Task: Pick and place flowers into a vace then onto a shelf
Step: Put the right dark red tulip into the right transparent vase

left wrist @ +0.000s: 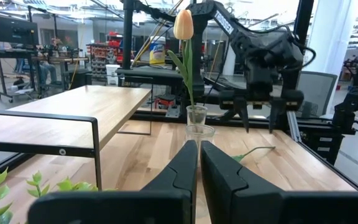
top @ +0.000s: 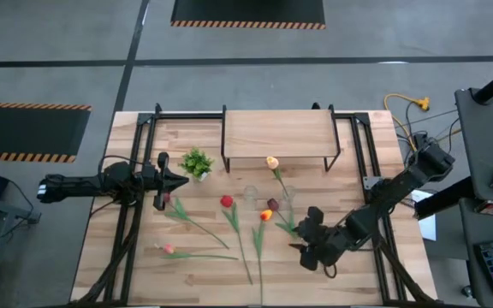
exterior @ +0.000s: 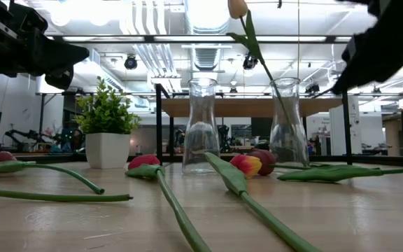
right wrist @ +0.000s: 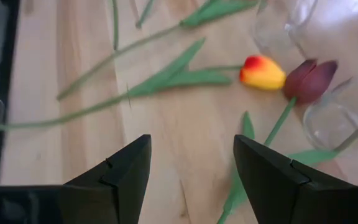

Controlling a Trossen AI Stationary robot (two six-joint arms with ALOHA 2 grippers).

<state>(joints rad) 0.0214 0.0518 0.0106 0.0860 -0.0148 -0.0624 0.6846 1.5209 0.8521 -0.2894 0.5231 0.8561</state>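
One peach tulip [top: 272, 162] stands with its stem in a clear glass vase [top: 288, 195]; a second vase [top: 251, 192] beside it holds nothing. Several tulips lie flat on the table: red [top: 227, 202], yellow-red [right wrist: 263, 71], maroon [right wrist: 309, 81], pink [top: 168, 249]. The shelf [top: 276, 135] stands behind the vases. My right gripper [right wrist: 191, 174] is open and hovers above the table near the maroon tulip's stem, touching nothing. My left gripper [left wrist: 197, 168] is shut and held level at the table's left, pointing toward the vases.
A small potted plant [top: 197, 162] stands just beyond my left gripper's fingertips, left of the shelf. Stems and leaves spread over the table's middle and near part [exterior: 180, 210]. Black frame rails run along both table sides [top: 135, 222].
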